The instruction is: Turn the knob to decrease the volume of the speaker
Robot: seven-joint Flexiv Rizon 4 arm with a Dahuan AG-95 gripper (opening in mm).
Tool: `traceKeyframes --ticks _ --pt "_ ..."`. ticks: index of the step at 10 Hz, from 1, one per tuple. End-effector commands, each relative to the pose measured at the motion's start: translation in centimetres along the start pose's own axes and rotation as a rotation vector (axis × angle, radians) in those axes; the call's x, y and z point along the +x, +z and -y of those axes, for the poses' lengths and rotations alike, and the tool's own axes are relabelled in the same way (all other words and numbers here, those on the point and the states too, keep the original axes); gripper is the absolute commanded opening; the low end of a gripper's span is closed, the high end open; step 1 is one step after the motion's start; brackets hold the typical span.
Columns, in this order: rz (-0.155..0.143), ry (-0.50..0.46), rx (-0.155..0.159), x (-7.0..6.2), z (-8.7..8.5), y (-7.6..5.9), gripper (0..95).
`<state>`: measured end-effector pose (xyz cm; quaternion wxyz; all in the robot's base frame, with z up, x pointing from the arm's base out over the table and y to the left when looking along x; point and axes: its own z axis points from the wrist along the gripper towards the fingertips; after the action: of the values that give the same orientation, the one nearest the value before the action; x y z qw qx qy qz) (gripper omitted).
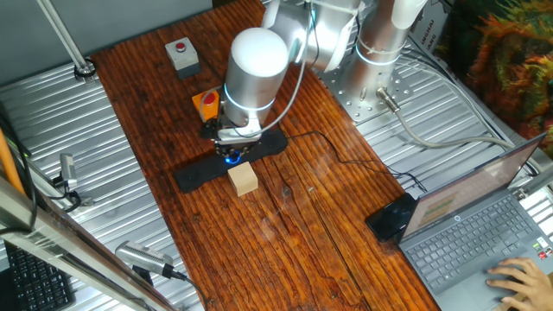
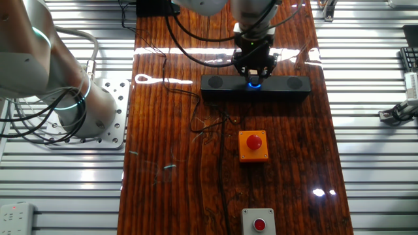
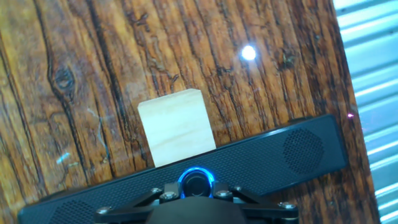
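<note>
The speaker (image 1: pixel 192 175) is a long black bar lying across the wooden table; it also shows in the other fixed view (image 2: pixel 219 85) and in the hand view (image 3: pixel 280 155). The knob (image 3: pixel 196 182), ringed with blue light, sits at its centre, and its glow shows under the hand in both fixed views (image 1: pixel 232 159) (image 2: pixel 253 83). My gripper (image 3: pixel 196 188) is straight over the knob, pointing down. Its fingers (image 3: pixel 166 195) stand against the knob on both sides, shut on it. The hand hides most of the knob in the fixed views.
A tan wooden block (image 1: pixel 244 179) (image 3: pixel 177 127) touches the speaker's side. An orange-housed red button (image 1: pixel 207 102) (image 2: pixel 253 145) and a grey box with a red button (image 1: pixel 182 53) stand on the other side. A thin black cable (image 1: pixel 346 157) runs toward a laptop (image 1: pixel 484 233).
</note>
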<state>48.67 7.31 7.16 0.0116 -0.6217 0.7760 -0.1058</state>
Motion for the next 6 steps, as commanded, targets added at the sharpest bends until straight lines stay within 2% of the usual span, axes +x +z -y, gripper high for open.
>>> traceKeyframes --ticks 1,6 --pt "0.007 -0.052 -0.003 -0.02 -0.06 0.02 0.0" --pt "0.006 -0.145 -0.002 -0.02 -0.06 0.01 0.0"
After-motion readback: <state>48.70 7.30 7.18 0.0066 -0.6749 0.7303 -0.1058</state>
